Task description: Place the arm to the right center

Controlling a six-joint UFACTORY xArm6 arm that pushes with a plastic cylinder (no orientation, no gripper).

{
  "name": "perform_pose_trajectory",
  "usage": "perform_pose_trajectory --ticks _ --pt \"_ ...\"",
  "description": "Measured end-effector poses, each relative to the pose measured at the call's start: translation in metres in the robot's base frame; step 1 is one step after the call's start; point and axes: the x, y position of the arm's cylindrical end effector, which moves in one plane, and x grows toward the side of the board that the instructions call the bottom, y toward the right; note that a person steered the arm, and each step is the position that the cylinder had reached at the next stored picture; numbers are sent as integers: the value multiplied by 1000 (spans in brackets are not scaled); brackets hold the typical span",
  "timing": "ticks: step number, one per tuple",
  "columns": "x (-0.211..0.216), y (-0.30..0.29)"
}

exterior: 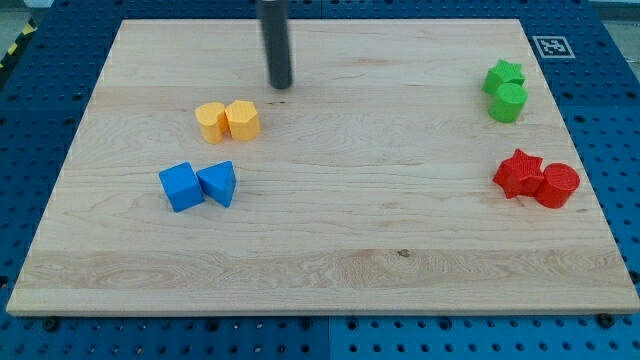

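Note:
My rod comes down from the view's top edge, and my tip [281,86] rests on the wooden board [330,250] at the upper left of centre. It stands just above and to the right of two touching yellow blocks, a heart-shaped one [211,121] and a hexagonal one [243,119], without touching them. At the view's right, a red star block [518,172] touches a red cylinder [557,186]. Above them, a green star block [504,74] touches a green cylinder [508,102].
A blue cube [180,186] and a blue triangular block [219,183] sit together at the left of the board. A black-and-white marker tag [549,46] lies past the board's top right corner. Blue pegboard [40,120] surrounds the board.

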Motion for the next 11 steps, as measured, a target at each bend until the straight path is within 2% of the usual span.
perform_pose_trajectory --ticks 2,6,10,11 --pt "60 123" --pt "60 147" --pt "99 308" --pt "91 314"
